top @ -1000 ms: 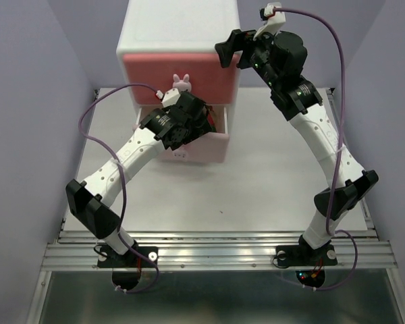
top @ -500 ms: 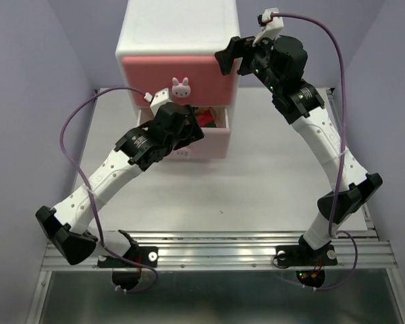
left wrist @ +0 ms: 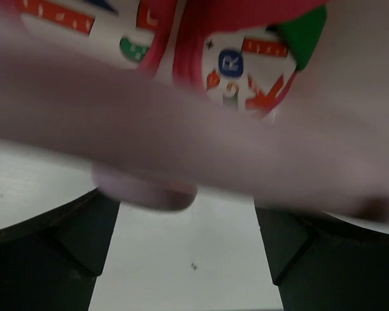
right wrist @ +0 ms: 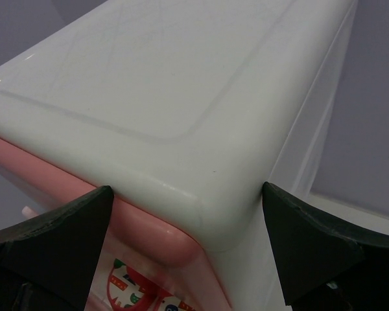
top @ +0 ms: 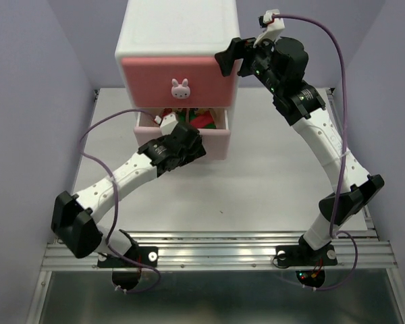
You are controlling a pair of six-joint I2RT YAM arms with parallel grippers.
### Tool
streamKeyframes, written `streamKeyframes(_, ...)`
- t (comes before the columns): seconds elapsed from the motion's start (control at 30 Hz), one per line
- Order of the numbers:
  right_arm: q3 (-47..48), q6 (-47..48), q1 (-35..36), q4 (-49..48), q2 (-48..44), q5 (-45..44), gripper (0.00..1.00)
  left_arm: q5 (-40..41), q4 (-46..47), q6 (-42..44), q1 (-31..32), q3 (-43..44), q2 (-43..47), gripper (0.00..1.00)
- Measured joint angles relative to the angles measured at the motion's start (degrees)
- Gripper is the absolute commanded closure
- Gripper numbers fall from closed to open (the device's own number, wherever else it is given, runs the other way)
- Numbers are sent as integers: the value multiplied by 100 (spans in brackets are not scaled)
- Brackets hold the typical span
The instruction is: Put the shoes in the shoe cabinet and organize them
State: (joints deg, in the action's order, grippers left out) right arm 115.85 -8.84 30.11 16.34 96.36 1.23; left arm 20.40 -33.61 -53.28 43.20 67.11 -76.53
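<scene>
1. Left wrist view: the left gripper [left wrist: 188,217] holds its jaws wide apart, with only bare table [left wrist: 181,275] in the gap.
2. Just beyond the jaws, the pale pink lower drawer front [left wrist: 201,139] runs blurred across the view. Its knob [left wrist: 146,192] sits nearer the finger on the view's left.
3. Past that front, inside the pulled-out drawer, lie the red sandals [left wrist: 246,71], printed insoles up. One is ahead of the gap and one is off to the left.
4. Right wrist view: the right gripper [right wrist: 187,189] is also spread wide. A top front corner of the shoe cabinet [right wrist: 181,97] sits between its jaws, and whether they touch it I cannot tell.
5. Below those jaws is the darker pink upper drawer front [right wrist: 149,233], with a sandal insole showing lower still.
6. Top external view: the upper drawer is closed and its bunny knob [top: 181,88] lies beyond the left jaws.
</scene>
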Motion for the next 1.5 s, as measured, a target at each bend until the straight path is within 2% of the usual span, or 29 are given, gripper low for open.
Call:
streamKeyframes(0.2,7,-31,-2,20,0,-9,0,92,487,15,-581,1198,-1384,5)
streamKeyframes(0.4,2,-44,-2,48,-4,-81,0,439,-693,-667,-481,2518,-2133,5)
streamKeyframes(0.57,-79,-37,15,730,57,-81,0,391,-774,-868,-481,2804,-2238,5)
streamKeyframes(0.67,-96,-44,31,1062,195,-236,0,208,-531,-774,-501,2479,-2000,5)
streamKeyframes(0.83,-17,-24,120,1491,173,-485,0,57,-358,-295,-745,1543,-807,5)
streamKeyframes(1.13,706,-330,-74,2006,170,-619,0,201,-1429,-240,-949,1419,1174,1)
streamKeyframes(1.3,811,-664,-492,2002,-149,-516,0,103,-1829,-269,-1821,1270,1617,1)
streamKeyframes(1.5,85,-1005,-1534,1397,-883,-1565,0,-258,-1840,310,-3154,1325,1174,1)
